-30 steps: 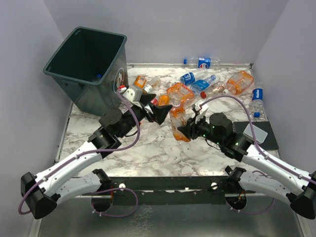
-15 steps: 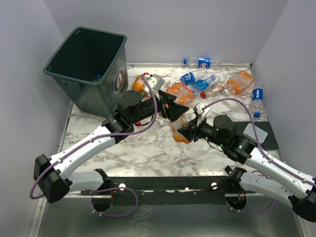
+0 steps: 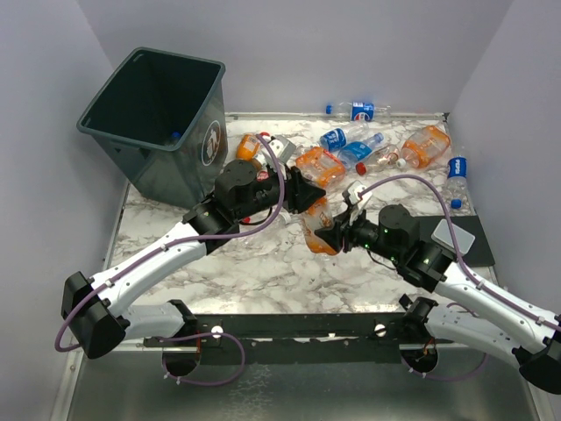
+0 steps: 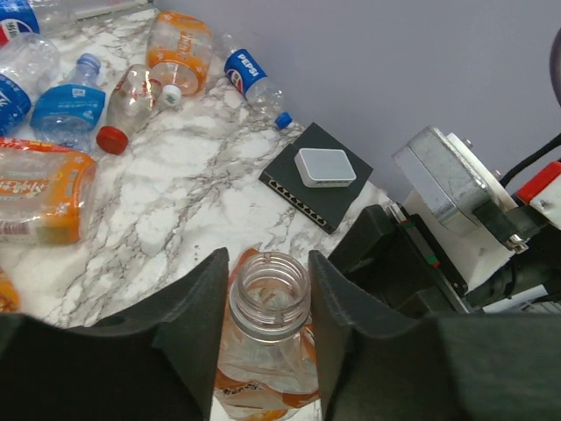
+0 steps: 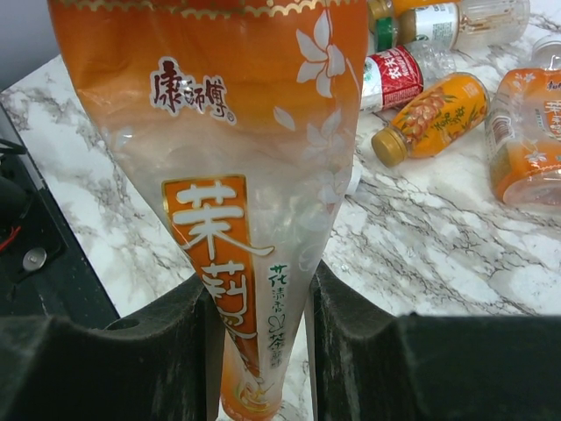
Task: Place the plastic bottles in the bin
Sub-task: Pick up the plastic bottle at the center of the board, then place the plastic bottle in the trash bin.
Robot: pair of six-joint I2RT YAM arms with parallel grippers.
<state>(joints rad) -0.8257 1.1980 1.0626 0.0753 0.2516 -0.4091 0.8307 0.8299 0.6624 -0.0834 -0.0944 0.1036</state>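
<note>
Legible markings:

1. Orange bottle (image 5: 219,219), right wrist view: the brand "康師傅" is in dark characters near the top of the label. Below it, "茉莉" is in large white characters on an orange panel. The smaller green characters beside the panel are too fine to read with certainty.
2. Blue-label bottle (image 4: 250,74), left wrist view: "PEPSI" in white capitals along the label.
3. Red-label bottle (image 5: 399,77): white characters, not legible.
4. Bin (image 3: 166,171), top view: round white logo (image 3: 210,143) on one face, its mark not readable.
5. Flat orange bottle (image 4: 35,197): dark print, too small to read.
</note>
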